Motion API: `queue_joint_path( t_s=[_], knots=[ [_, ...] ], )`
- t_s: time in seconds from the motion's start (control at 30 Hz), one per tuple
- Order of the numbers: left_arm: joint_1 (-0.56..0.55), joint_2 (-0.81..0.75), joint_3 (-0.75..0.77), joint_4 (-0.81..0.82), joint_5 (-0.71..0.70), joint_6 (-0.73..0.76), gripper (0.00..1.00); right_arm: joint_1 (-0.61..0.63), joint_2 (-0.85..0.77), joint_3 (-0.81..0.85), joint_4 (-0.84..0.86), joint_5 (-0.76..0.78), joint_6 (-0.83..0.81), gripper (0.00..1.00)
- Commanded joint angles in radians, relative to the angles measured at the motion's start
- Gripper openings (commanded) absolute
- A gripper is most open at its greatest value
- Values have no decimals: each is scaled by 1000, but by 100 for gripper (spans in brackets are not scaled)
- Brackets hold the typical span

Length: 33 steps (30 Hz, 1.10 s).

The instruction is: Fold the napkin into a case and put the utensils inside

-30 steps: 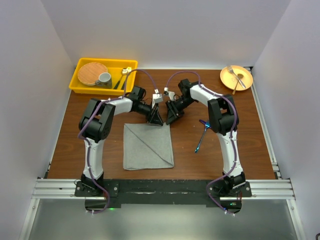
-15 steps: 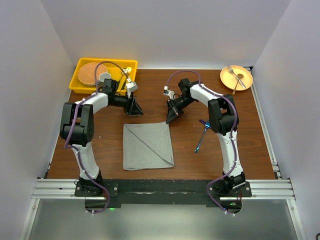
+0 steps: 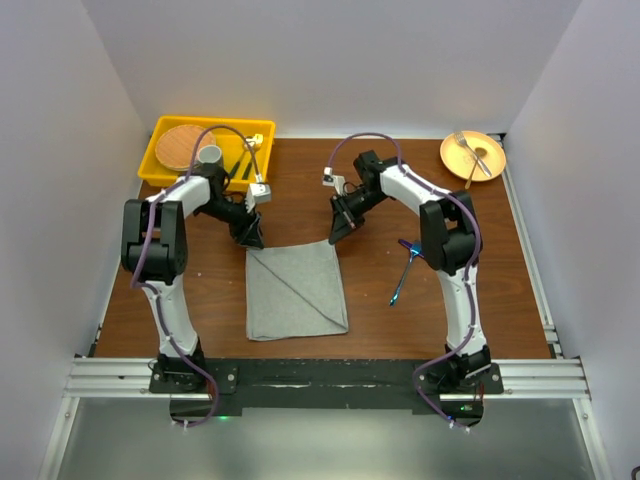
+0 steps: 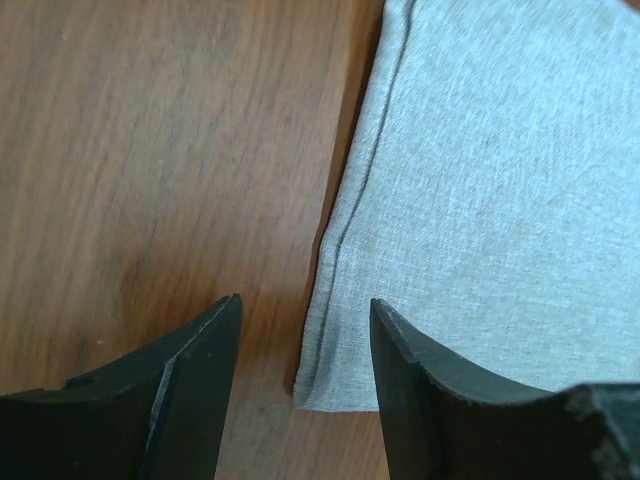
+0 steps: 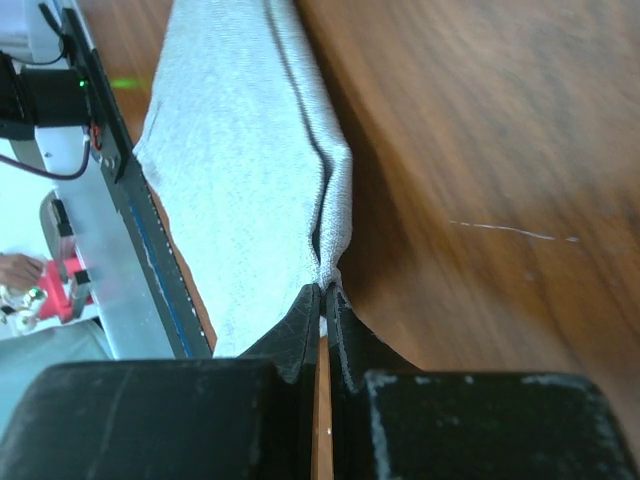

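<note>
Brown wooden bench [image 3: 500, 280], white walls all round. Right end effector [image 5: 322, 292] is clamped tight on the far right corner of the napkin [image 5: 240, 170], pinching the cloth up into a little ridge. Left end effector [image 4: 305, 305] stands part open with nothing in it, its fingers either side of the far left corner. Napkin lies flat mid-bench, a diagonal crease across it. Utensils [image 3: 404, 268] lie to its right, beside the right arm. Yellow tray [image 3: 170, 180] far left, orange plate [image 3: 447, 150] far right.
</note>
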<state>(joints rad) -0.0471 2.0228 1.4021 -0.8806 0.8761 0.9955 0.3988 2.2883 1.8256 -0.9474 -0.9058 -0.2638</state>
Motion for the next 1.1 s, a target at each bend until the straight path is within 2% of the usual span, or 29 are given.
queue_joint_path(
  t_s=[0.0,0.37,0.73,1.07],
  knots=[
    [1,33,55,-55,-41,87,58,21,-101,-12,4,2,-54,0],
    [16,56,37,-133,-111,138,51,25,-151,-52,22,12,-94,0],
    [23,50,0,-116,-160,134,42,25,-168,-75,44,1,-92,0],
    [23,47,-34,-109,-224,164,41,25,-167,-80,50,4,-81,0]
  ],
)
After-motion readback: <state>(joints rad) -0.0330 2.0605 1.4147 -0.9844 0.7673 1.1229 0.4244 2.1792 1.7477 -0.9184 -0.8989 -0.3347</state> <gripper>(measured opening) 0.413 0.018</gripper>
